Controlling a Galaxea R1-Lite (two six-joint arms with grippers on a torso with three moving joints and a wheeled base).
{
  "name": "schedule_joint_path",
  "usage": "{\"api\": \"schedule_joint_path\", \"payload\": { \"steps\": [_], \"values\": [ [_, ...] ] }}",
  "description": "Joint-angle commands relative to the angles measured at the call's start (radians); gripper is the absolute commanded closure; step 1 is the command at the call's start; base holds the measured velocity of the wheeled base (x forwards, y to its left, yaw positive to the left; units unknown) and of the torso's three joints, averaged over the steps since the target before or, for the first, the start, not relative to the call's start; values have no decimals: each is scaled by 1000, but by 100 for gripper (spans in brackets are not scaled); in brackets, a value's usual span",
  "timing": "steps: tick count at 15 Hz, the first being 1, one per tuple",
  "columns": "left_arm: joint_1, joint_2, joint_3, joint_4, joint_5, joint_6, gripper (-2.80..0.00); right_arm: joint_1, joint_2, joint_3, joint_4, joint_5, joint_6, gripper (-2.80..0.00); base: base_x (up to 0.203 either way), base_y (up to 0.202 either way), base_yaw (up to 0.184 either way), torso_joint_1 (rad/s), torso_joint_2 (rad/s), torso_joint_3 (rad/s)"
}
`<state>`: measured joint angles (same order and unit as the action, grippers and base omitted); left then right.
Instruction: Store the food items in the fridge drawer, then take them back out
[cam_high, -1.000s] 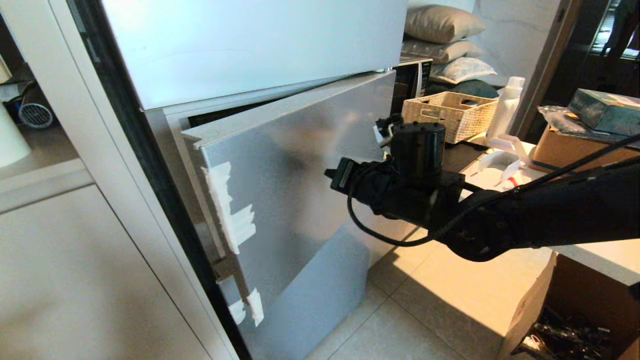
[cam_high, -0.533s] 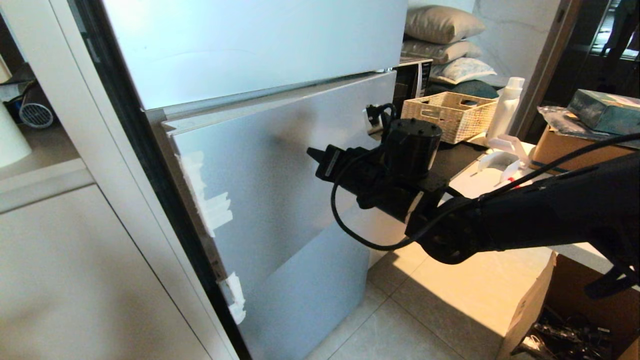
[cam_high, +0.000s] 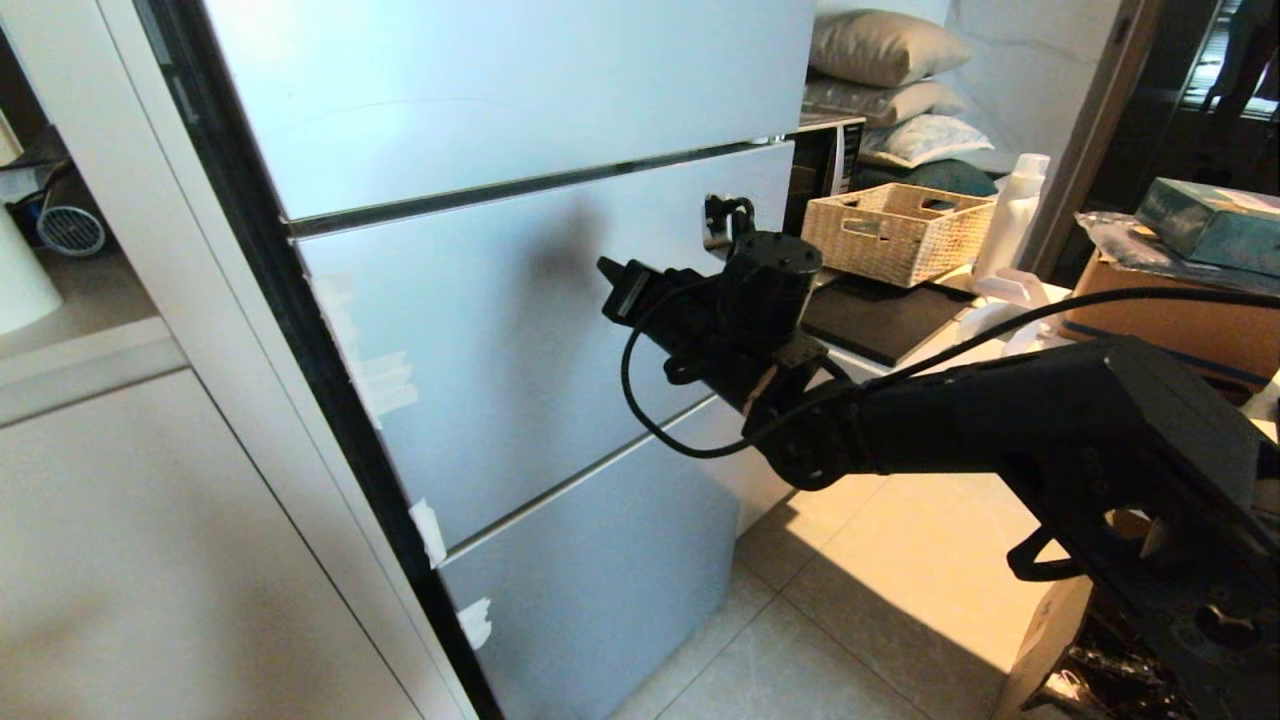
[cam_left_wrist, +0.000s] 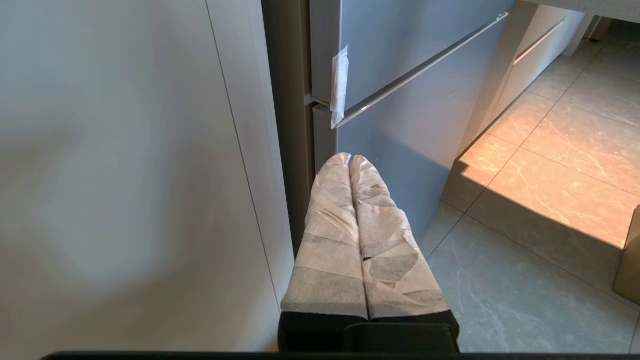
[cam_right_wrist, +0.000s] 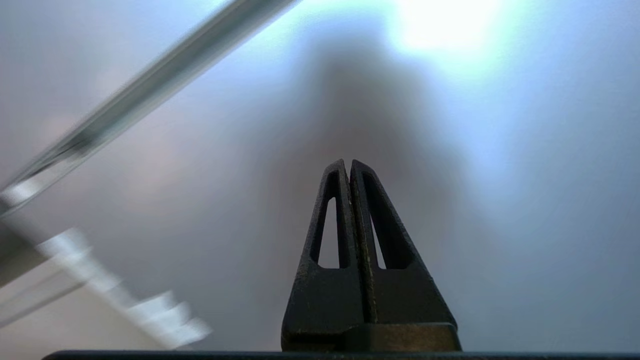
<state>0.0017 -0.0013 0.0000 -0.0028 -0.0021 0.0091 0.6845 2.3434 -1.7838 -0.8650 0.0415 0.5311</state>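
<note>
The right claw (cam_high: 615, 290), clenched and empty, is pressing on the middle panel of the tall pale silver-blue fridge (cam_high: 480, 330); pushing squarely and steadily should seat it flush. The head view is showing all panels level. The left claw (cam_left_wrist: 350, 162), clenched, is hanging low beside the fridge's edge with its white tape scrap (cam_left_wrist: 339, 85). No food or drawer is showing.

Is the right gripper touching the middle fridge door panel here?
Cannot tell. The right wrist view shows the right gripper shut, tips aimed at the middle door panel; no contact or gap shows plainly. In the head view the tips are in sight, but whether they touch is unclear.
</note>
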Motion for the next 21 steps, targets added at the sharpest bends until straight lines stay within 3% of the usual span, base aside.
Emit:
{"api": "schedule_joint_path", "payload": {
  "steps": [1,5,8,12,16,18,21],
  "values": [
    [1,-2,2,0,-1,0,0,1,-41,54,-3,-20,-3,0,0,0,0,0,0,0],
    [0,0,2,0,1,0,0,0,-488,401,68,-20,-67,0,0,0,0,0,0,0],
    [0,0,2,0,0,0,0,-84,-936,719,222,-47,-177,0,0,0,0,0,0,0],
    [1,0,2,0,0,0,0,-323,-1546,1178,482,-65,-334,0,0,0,0,0,0,0],
    [1,0,2,0,1,0,0,-604,-1992,1642,613,-79,-515,0,0,0,0,0,0,0],
    [0,0,2,0,1,0,0,-664,-2158,1769,708,-77,-587,0,0,0,0,0,0,0],
    [1,0,2,-2,1,-5,0,-684,-2351,1780,817,-34,-613,0,0,0,0,0,0,0]
  ]
}}
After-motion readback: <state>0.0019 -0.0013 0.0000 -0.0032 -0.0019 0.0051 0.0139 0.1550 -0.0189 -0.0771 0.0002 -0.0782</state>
